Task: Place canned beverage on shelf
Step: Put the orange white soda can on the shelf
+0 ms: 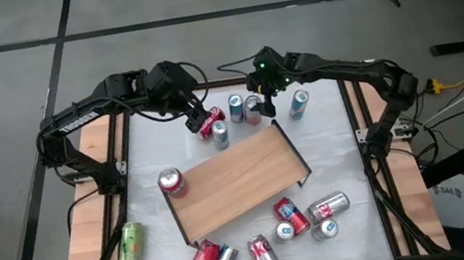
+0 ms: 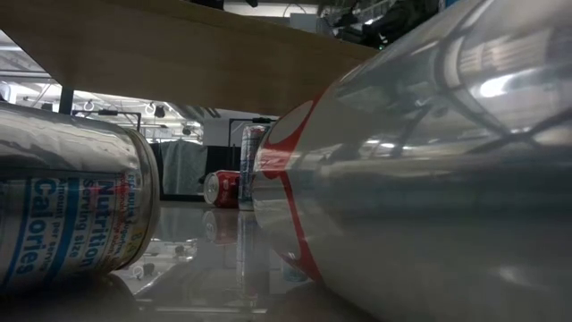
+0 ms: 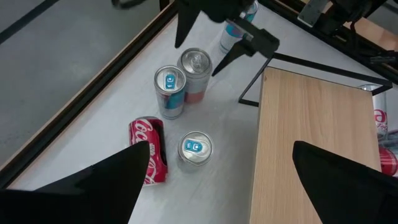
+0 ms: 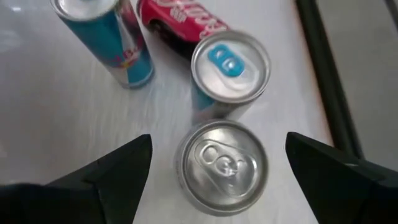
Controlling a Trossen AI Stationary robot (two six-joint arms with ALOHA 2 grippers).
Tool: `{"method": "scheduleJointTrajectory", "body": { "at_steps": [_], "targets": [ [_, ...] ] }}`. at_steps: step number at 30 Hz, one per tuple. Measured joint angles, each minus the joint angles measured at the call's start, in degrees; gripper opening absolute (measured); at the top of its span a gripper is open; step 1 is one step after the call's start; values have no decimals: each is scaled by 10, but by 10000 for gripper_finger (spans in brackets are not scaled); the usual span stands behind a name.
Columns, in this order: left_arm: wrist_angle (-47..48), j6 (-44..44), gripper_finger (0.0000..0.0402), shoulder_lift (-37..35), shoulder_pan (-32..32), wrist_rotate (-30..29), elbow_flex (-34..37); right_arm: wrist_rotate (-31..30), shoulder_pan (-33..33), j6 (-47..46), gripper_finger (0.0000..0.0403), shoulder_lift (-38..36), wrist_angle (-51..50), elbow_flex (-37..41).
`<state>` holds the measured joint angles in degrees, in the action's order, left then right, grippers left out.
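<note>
My right pincer (image 4: 214,168) hangs wide open over a silver-topped can (image 4: 222,163) beyond the shelf (image 1: 236,182); my left pincer (image 3: 214,177), also open and empty, hovers nearby.

The shelf (image 1: 238,181) top lies bare except for a red can (image 1: 172,182) at its nine o'clock corner. At twelve o'clock, four upright cans (image 1: 235,108) and a lying red can (image 3: 148,151) crowd the table, leaving narrow gaps. Toppled cans (image 1: 285,218) litter the six o'clock edge.
</note>
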<state>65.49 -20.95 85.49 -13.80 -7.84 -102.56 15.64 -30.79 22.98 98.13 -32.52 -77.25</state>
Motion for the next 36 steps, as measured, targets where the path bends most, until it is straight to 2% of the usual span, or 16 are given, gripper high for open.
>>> {"method": "scheduleJointTrajectory", "body": {
  "at_steps": [9,14,29,36],
  "targets": [
    [0,0,386,0,0,0,0,-6,0,0,358,31,-3,0],
    [0,0,386,0,0,0,0,-31,1,0,358,32,-5,0],
    [0,0,386,0,0,0,0,-32,1,0,358,32,-6,0],
    [0,0,386,0,0,0,0,-32,5,0,358,57,-11,1]
  ]
}}
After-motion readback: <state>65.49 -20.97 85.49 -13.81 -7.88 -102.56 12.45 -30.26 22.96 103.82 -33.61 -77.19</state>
